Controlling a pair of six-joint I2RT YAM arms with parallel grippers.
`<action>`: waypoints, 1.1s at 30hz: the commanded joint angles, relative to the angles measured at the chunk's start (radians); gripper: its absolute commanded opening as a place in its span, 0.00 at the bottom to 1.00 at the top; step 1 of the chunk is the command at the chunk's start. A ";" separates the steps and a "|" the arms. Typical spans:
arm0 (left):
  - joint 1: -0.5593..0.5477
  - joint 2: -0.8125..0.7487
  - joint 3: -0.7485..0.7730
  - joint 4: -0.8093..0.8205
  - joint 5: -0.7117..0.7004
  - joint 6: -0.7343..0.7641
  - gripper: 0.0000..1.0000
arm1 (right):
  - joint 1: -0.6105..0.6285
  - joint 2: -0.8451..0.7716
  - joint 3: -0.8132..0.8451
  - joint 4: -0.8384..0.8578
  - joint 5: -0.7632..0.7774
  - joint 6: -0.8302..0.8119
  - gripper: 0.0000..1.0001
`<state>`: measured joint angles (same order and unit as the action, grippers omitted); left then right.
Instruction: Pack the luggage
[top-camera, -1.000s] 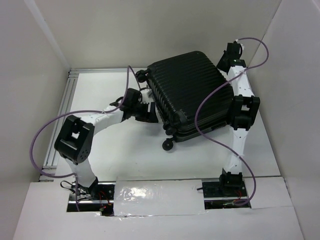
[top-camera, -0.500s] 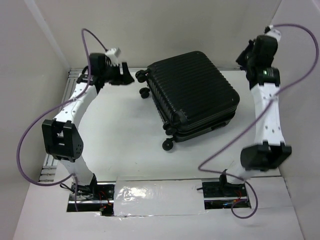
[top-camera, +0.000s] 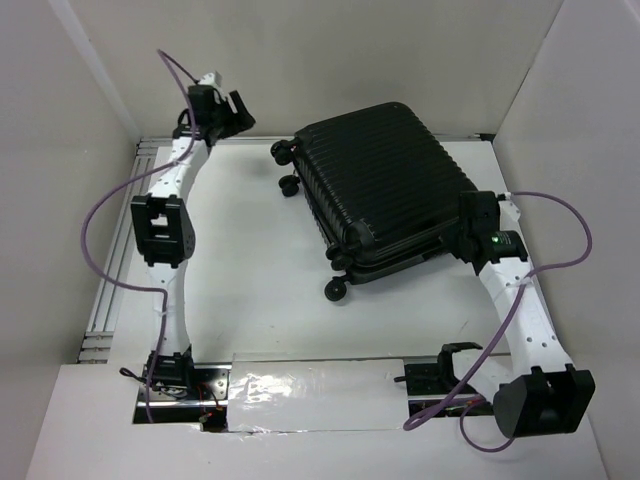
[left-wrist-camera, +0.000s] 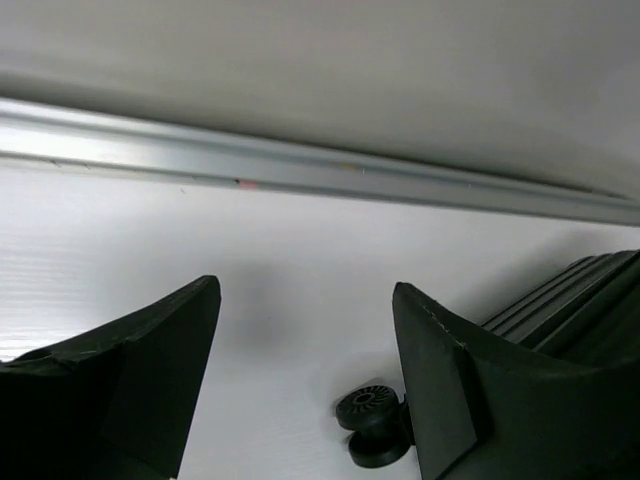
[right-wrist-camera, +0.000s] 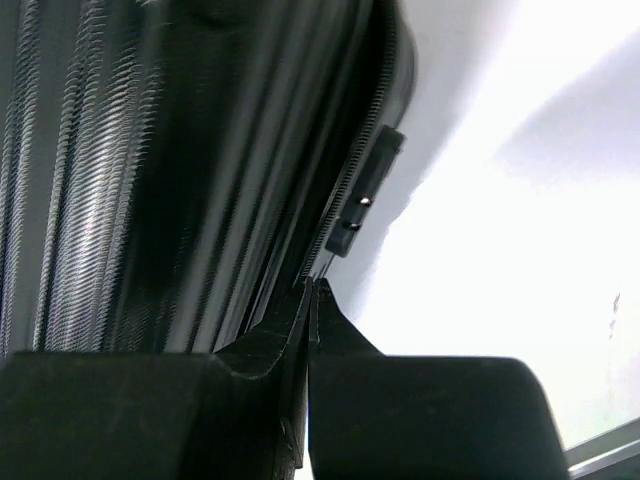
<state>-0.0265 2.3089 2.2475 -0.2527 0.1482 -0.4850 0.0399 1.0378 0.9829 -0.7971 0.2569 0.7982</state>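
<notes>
The luggage (top-camera: 385, 185), a closed black hard shell with fine parallel ribs and rounded corners, is lying flat on the smooth white table (top-camera: 250, 290), toward 1 o'clock from centre, its small black wheels (top-camera: 334, 290) lining its 8 o'clock side. The left gripper (left-wrist-camera: 300, 310) is hanging released at 11 o'clock, grasping nothing. The right gripper (right-wrist-camera: 309, 292) is sitting clenched, tips at the toothed zip seam (right-wrist-camera: 348, 180) on the case's 5 o'clock edge.

We see a white table (top-camera: 250, 290) enclosed by plain white panels (top-camera: 330, 60), with a silver metal rail (top-camera: 97, 320) along its left edge, evenly lit.
</notes>
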 joint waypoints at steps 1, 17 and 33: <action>-0.052 0.082 0.052 0.055 -0.035 -0.066 0.82 | 0.017 -0.050 -0.022 -0.033 0.099 0.159 0.00; -0.187 0.236 0.018 0.099 0.229 -0.018 0.80 | -0.027 0.175 -0.188 0.200 0.059 0.259 0.00; -0.289 -0.028 -0.465 0.230 0.464 0.218 0.73 | -0.103 0.510 -0.072 0.590 -0.113 -0.031 0.00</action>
<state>-0.2230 2.3573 1.8656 -0.0135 0.4294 -0.2909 -0.0902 1.4845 0.8185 -0.4408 0.2390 0.8207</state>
